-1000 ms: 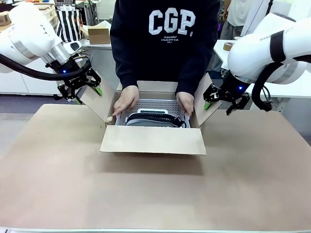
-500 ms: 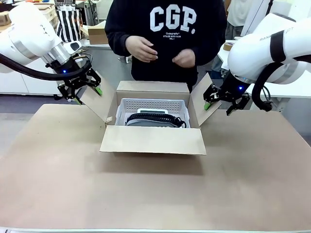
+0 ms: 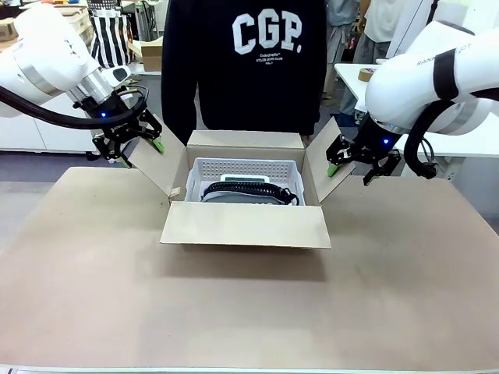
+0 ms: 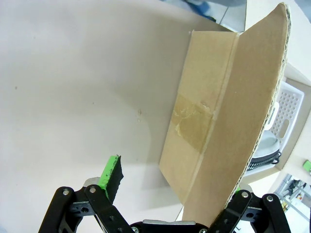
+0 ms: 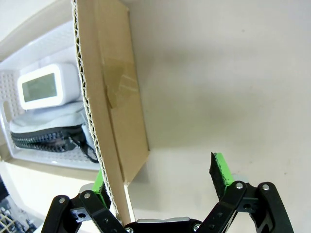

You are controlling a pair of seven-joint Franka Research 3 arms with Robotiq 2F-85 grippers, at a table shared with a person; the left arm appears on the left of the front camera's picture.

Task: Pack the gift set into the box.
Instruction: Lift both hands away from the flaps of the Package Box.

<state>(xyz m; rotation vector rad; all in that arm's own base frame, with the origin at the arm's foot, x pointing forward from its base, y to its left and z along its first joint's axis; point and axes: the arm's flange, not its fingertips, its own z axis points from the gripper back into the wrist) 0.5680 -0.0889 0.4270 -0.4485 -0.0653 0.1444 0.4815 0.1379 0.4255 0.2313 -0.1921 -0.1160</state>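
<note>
A brown cardboard box (image 3: 245, 226) is seen on a tan worktop (image 3: 234, 312), mid-table toward the far side, w/ its four flaps spread open. The gift set, a white perforated basket (image 3: 249, 167) w/ its contents, is seated inside the box. In the basket, a grey pouch (image 5: 48, 121) w/ a chunky black zip is laid beside a white device (image 5: 48, 86) w/ a greenish-grey screen.

The L gripper (image 3: 141, 154) is positioned at the box's L side flap (image 4: 238, 107); its jaws are parted wide, w/ the flap's edge btwn the fingers and not clamped. The R gripper (image 3: 350, 175) is placed likewise at the R side flap (image 5: 99, 107), jaws also spread, one finger partly hidden behind the cardboard.

Across the worktop, a person (image 3: 245, 86) in a black sweatshirt marked "CGP." is shown upright behind the box, arms lowered; the hands can't be made out.
</note>
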